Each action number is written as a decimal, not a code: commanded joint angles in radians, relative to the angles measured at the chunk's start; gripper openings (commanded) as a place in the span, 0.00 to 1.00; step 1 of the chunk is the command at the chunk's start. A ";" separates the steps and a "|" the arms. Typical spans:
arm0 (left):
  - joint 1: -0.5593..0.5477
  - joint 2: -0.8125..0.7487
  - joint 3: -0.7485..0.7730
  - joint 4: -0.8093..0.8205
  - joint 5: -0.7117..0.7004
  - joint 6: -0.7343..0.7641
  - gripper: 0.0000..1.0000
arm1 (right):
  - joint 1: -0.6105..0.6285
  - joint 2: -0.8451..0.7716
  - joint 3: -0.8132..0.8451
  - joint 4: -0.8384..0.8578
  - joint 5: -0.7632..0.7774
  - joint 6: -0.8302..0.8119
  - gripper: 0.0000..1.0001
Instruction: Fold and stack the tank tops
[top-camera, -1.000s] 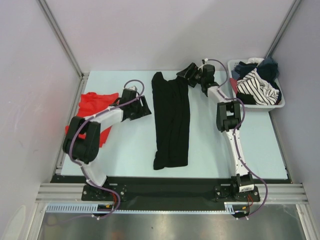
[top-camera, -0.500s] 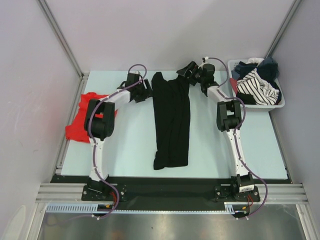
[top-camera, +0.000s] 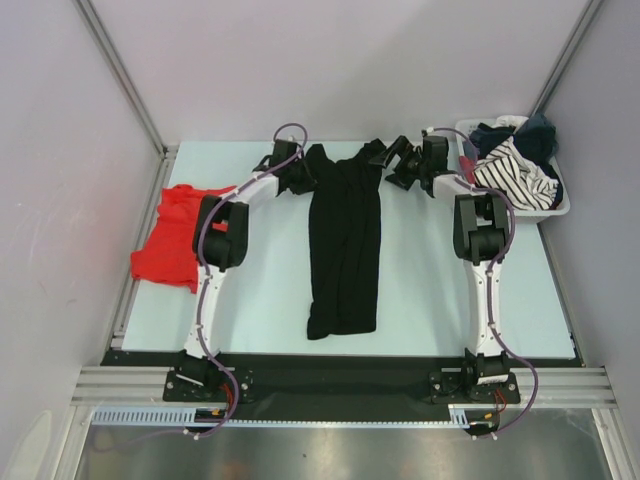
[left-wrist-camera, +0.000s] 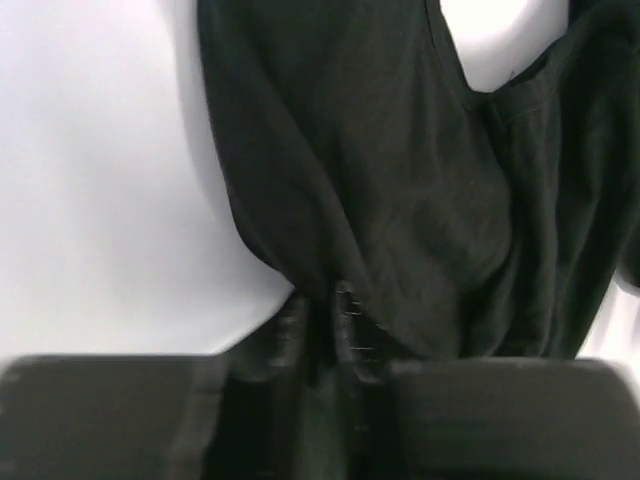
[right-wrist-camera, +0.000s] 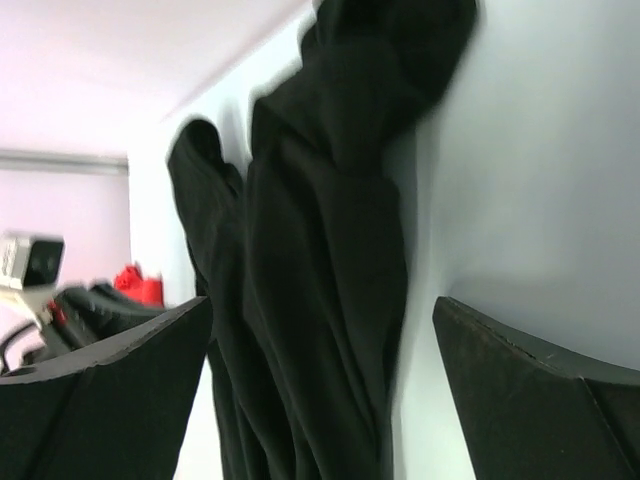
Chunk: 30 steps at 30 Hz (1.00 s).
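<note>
The step in hand looks like straightening and spreading the black tank top (top-camera: 345, 240), with the right arm drawing away from its far end. It lies as a long narrow strip down the middle of the desk (top-camera: 260, 290), running from the far edge toward the arm bases. It seems gathered narrow, not yet folded. The far end is rumpled, with a strap bunched at the right corner, while the near hem looks fairly square. The left pincer (top-camera: 302, 177) sits at the far left corner, and the left wrist view shows its fingers (left-wrist-camera: 350, 322) drawn together on a pinch of the black cloth. The right pincer (top-camera: 393, 164) stands wide apart just beside the far right corner and holds nothing, with the crumpled strap lying ahead of its jaws. By my reckoning, the next move is for the right side to leave that corner, still open, and go on to the near right part of the top. Both arms should then straighten and widen the top while the far end stays in place, since thin fabric skews when only one corner is pulled. The red tank top (top-camera: 172, 235) lies loosely spread at the left edge, well apart from the black one and not yet stacked. A white basket (top-camera: 560, 208) of other clothes sits at the far right.
</note>
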 joint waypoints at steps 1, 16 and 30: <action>-0.007 0.055 0.103 -0.054 -0.006 -0.019 0.14 | 0.009 -0.119 -0.121 -0.008 -0.059 -0.047 0.99; 0.067 0.073 0.249 -0.109 -0.046 0.070 0.58 | 0.072 -0.705 -1.028 0.096 0.022 -0.065 0.89; 0.026 -0.666 -0.712 0.044 -0.093 0.136 0.77 | 0.369 -1.170 -1.397 -0.229 0.202 -0.106 0.62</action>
